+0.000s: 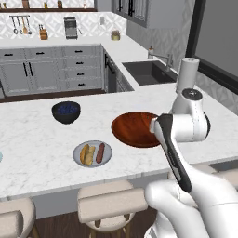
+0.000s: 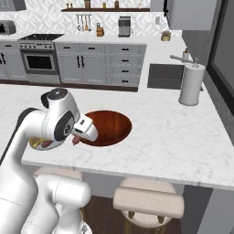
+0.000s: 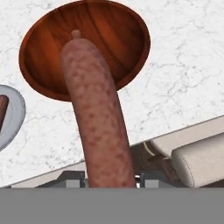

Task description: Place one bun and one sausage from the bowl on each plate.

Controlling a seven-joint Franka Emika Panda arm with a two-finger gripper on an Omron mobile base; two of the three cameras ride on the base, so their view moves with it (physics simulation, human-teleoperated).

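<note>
The gripper point(image 3: 111, 181) is clenched on a sausage point(image 3: 97, 113); the jaws grasp it at one end, so its length projects forward along the hand's line of sight. In the right base view the sausage point(image 2: 75, 138) hangs from the hand just beside the near rim of the bowl point(image 2: 109, 125) — lifted clear of it, above the table point(image 2: 183, 137).

The bowl is the landmark. Its reddish-brown interior shows no contents from the hand view, so this sausage is probably the last item taken from it.

The grey plate point(image 1: 107, 151) lies near the bowl, on its left in the left base view. It carries a bun point(image 1: 87, 154) and a second sausage point(image 1: 100, 155) side by side — that plate's share looks complete.

The held sausage therefore most likely belongs on the other plate. A pale edge at the far left of the left base view, well apart from the bowl, may be that plate; this cannot be confirmed.

A dark blue bowl point(image 1: 65, 112) stands beyond the grey plate and plays no part.
</note>
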